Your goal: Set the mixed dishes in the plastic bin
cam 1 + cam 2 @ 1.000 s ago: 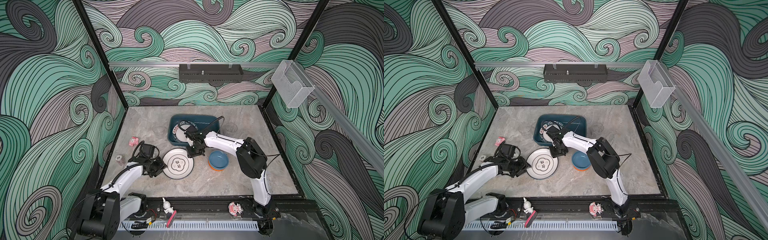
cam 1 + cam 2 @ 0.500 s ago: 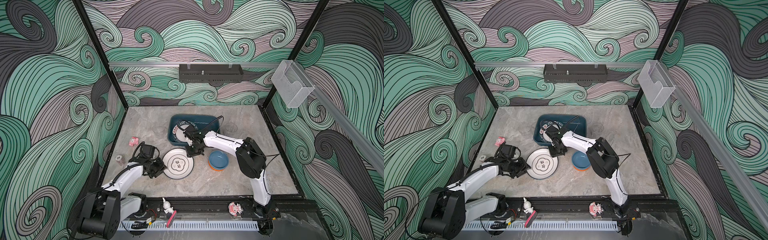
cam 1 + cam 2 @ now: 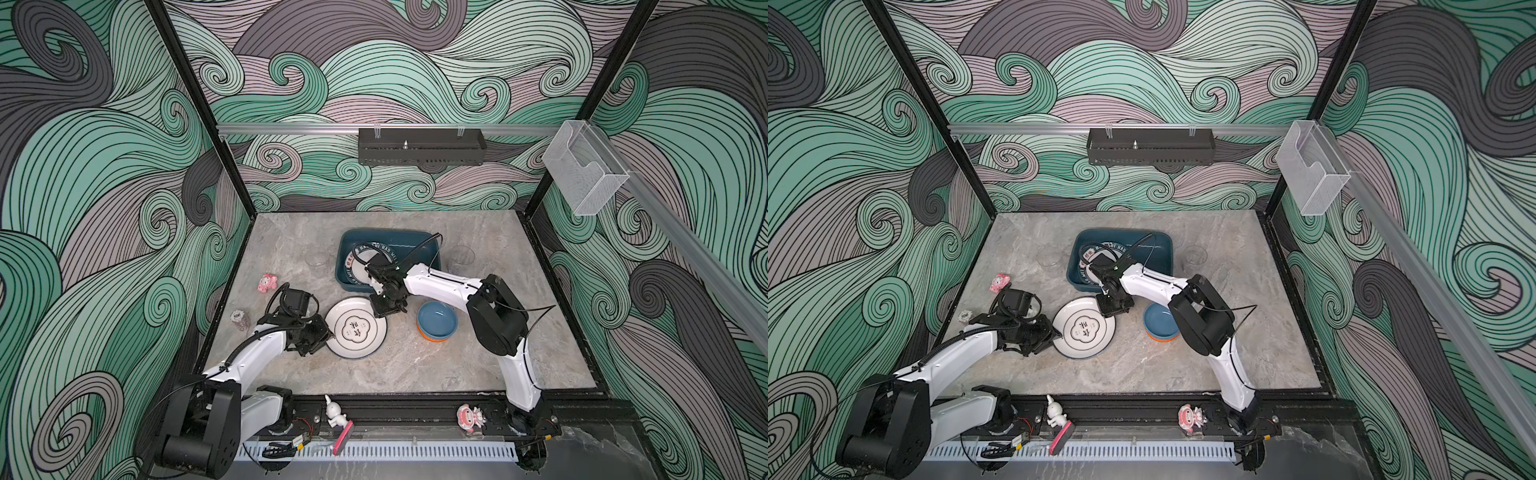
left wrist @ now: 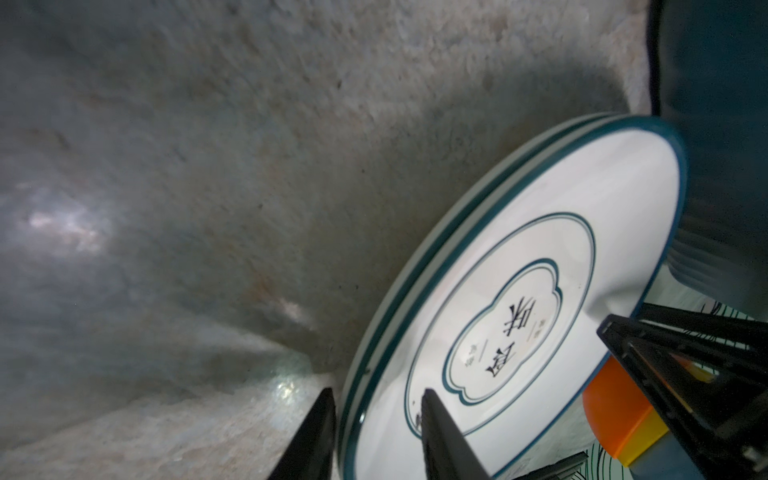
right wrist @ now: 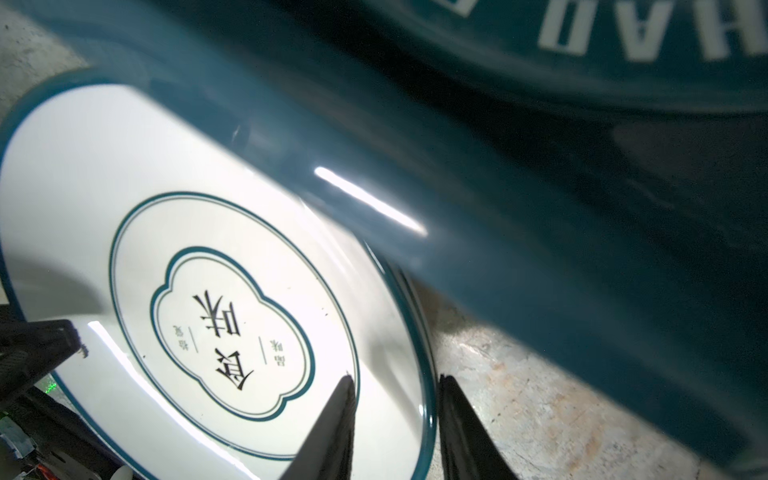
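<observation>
A white plate with black characters (image 3: pixel 355 328) (image 3: pixel 1086 332) lies on the table in front of the dark teal plastic bin (image 3: pixel 432 249) (image 3: pixel 1165 249). The bin holds another plate with a lettered rim (image 3: pixel 376 249). My left gripper (image 3: pixel 326 334) (image 4: pixel 377 392) is open astride the white plate's left rim, one finger outside and one on its face (image 4: pixel 540 249). My right gripper (image 3: pixel 384 309) (image 5: pixel 397 379) is open astride its far right rim, the outer finger against the edge. A blue bowl (image 3: pixel 437 320) sits nested on an orange one.
Clear glass tumblers stand on either side of the bin (image 3: pixel 461 257) (image 3: pixel 316 258). A pink figurine (image 3: pixel 268 282) and a chip stack (image 3: pixel 237 318) lie at the left. Two figurines (image 3: pixel 334 411) (image 3: pixel 469 415) stand on the front rail. A black tray (image 3: pixel 422 146) and a clear box (image 3: pixel 584 168) hang on the walls.
Both grippers' jaws have narrowed a little around the plate's rim. The arms and the plate have hardly moved.
</observation>
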`<state>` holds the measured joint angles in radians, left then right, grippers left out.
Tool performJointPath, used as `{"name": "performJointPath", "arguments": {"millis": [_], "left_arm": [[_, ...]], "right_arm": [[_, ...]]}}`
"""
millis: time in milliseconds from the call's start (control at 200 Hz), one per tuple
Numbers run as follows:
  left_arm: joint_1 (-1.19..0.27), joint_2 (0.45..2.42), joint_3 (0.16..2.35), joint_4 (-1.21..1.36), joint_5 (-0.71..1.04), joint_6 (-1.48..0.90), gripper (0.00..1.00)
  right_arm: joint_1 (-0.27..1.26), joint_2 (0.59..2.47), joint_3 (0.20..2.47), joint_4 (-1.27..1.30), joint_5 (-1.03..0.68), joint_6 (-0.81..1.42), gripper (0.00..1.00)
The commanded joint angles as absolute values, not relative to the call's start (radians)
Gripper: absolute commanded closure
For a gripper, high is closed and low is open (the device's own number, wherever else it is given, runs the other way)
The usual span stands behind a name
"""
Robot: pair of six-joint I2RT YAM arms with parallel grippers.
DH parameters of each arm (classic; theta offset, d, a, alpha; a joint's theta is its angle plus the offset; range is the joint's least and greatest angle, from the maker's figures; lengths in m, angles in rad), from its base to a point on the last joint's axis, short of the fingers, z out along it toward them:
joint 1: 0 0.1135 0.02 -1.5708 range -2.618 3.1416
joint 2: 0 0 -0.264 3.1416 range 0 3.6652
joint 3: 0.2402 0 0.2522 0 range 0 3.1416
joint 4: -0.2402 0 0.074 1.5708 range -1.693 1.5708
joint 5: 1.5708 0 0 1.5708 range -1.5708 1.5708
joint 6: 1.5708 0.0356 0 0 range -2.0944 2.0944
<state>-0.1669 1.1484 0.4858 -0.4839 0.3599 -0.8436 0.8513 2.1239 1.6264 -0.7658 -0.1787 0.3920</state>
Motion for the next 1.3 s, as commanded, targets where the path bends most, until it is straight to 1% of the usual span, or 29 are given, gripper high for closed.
{"name": "performJointPath", "arguments": {"millis": [0,130,625,830,986,1296], "left_arm": [[-0.170,1.156,0.476,-0.479,0.368,-0.832,0.63],[-0.169,1.160,0.475,-0.473,0.369,-0.832,0.63],[-0.170,1.164,0.473,-0.467,0.371,-0.834,0.66],[-0.170,1.166,0.472,-0.464,0.373,-0.836,0.67],[-0.170,1.166,0.471,-0.463,0.374,-0.836,0.68],[-0.170,1.154,0.459,-0.468,0.372,-0.839,0.68]], "right_arm": [[0.869,2.121,1.662,-0.803,-0.129,0.366,0.65],[0.876,2.117,1.671,-0.819,-0.102,0.353,0.65],[0.900,2.132,1.693,-0.839,-0.077,0.327,0.71],[0.906,2.141,1.698,-0.845,-0.074,0.320,0.75],[0.910,2.144,1.703,-0.852,-0.062,0.313,0.76],[0.913,2.167,1.718,-0.856,-0.097,0.315,0.77]]}}
